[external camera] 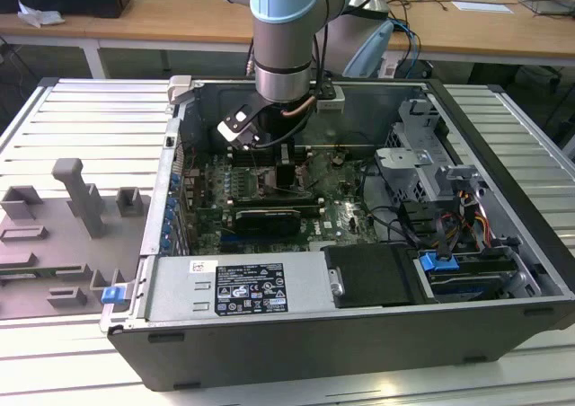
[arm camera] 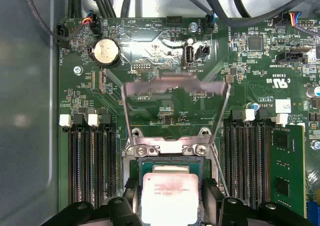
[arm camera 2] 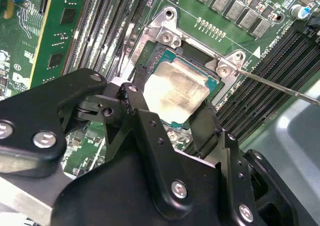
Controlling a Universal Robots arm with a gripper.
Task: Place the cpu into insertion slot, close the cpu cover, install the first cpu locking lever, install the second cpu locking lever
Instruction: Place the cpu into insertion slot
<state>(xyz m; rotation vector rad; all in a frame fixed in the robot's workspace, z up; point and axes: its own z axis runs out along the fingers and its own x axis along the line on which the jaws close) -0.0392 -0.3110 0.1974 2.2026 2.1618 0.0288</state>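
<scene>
The cpu [arm camera 2: 175, 88], a pale silver square chip, hangs between my gripper's [arm camera 2: 172, 106] black fingers [arm camera 2: 137, 98], which press on two opposite sides. It is at the insertion slot [arm camera 2: 165, 32], whose grey metal rim and screws show just beyond it; I cannot tell whether it rests in the socket. In the first wrist view the cpu [arm camera: 167, 198] lies below the rim of the slot [arm camera: 167, 147], and the cpu cover [arm camera: 175, 87] stands raised behind it. A thin locking lever [arm camera 2: 280, 88] juts out to one side. In the exterior view the gripper [external camera: 269, 168] is down inside the open computer case.
Long black memory slots [arm camera: 87, 166] flank the socket on both sides, with a green card [arm camera 2: 55, 41] close by. A coin battery [arm camera: 106, 52] and cables sit beyond the cover. The power supply [external camera: 238, 285] and drive cage [external camera: 422, 154] crowd the case; a grey fixture [external camera: 72, 208] lies at the exterior view's left.
</scene>
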